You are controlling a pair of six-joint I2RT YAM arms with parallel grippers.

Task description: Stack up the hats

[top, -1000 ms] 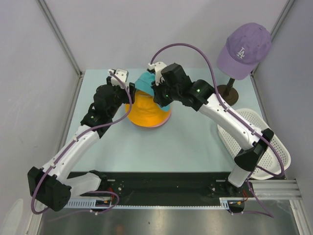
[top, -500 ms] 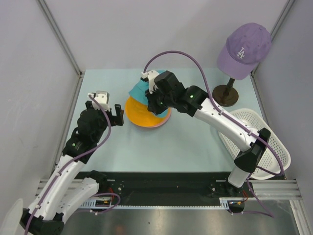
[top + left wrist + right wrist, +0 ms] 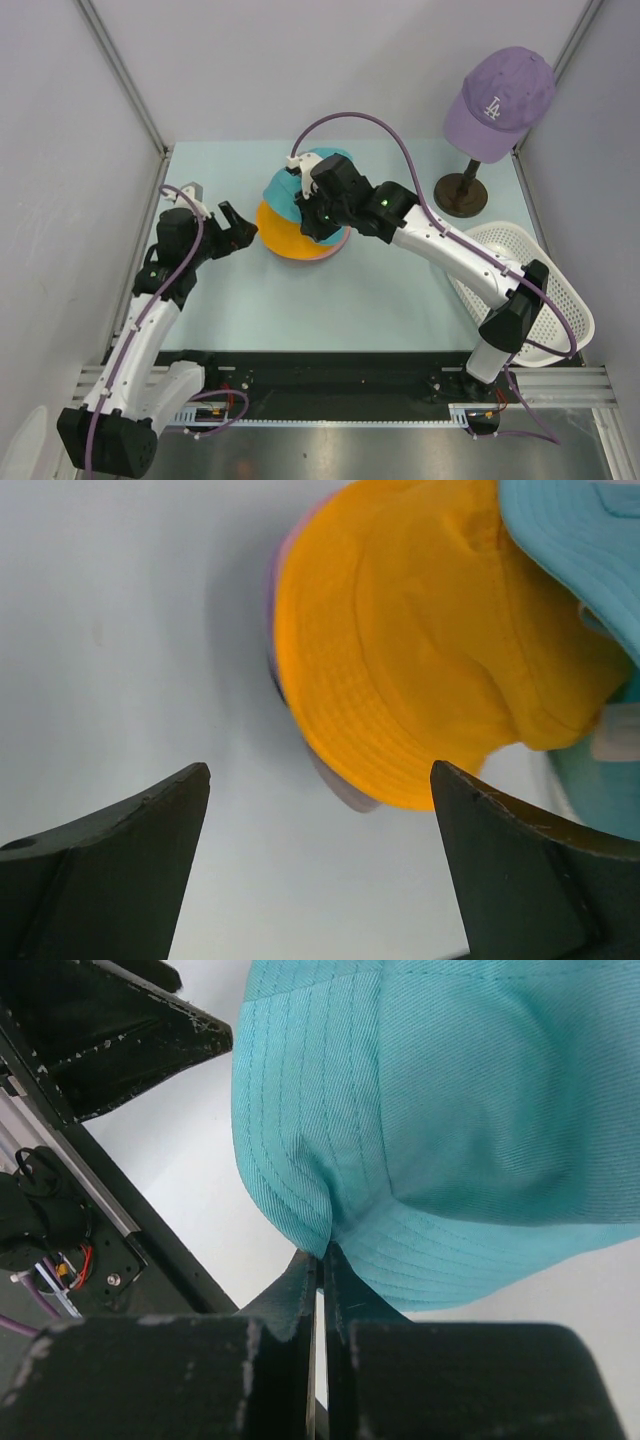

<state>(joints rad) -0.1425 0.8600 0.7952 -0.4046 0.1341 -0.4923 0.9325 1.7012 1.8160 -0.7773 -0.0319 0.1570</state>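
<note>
An orange hat tops a stack in the middle of the table, with a pink and lavender brim showing under its edge. The teal hat hangs tilted over the far side of the stack, partly covering the orange hat. My right gripper is shut on the teal hat's brim; in the top view it sits over the stack. My left gripper is open just left of the stack, with bare table between its fingers and nothing held.
A purple baseball cap sits on a dark stand at the back right. A white basket lies at the right edge. Grey walls close in the table on three sides.
My left gripper has let go, opened wide and pulled back left and toward the near side. My right gripper has carried the teal hat slightly left over the orange hat.
</note>
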